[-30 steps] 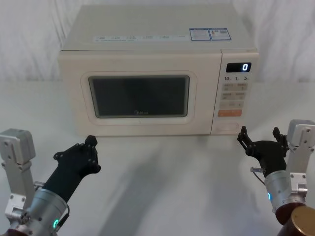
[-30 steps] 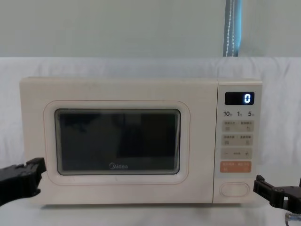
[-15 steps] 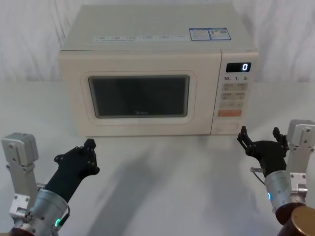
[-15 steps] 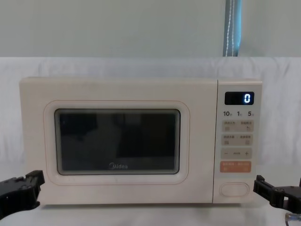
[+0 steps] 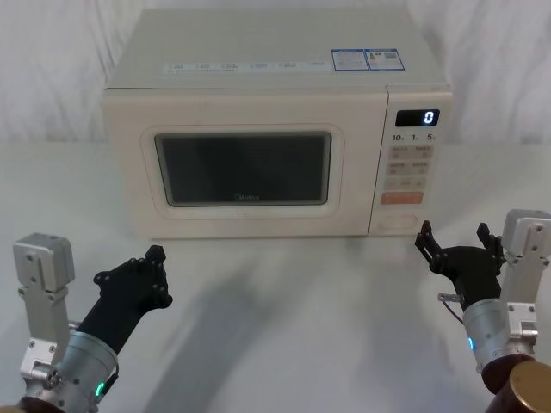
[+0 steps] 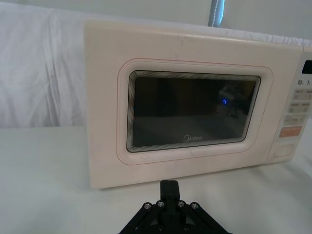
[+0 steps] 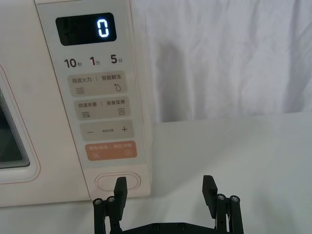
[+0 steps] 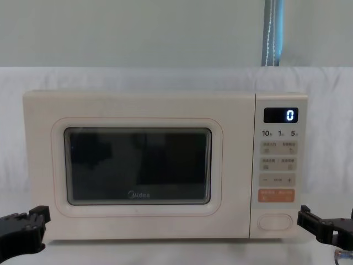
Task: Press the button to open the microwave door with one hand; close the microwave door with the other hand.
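A cream microwave stands at the far side of the white-draped counter (image 5: 284, 318), its door (image 5: 243, 168) fully shut and flush with the control panel (image 5: 411, 163), where the display (image 5: 417, 118) reads zero. The right gripper (image 5: 455, 243) waits on the near right, just in front of the panel's lower corner, fingers (image 7: 120, 186) spread apart and holding nothing. The button (image 7: 118, 181), the wide plain oval at the bottom of the panel beneath the orange key (image 7: 110, 150), sits slightly left of the gap between those fingers. The left gripper (image 5: 142, 273) is drawing back low on the near left, well apart from the door; its fingers look drawn together, gripping nothing. Judging by the shut door, the task stands at its end. The likely next move calls for the left gripper to finish drawing back and open its fingers.
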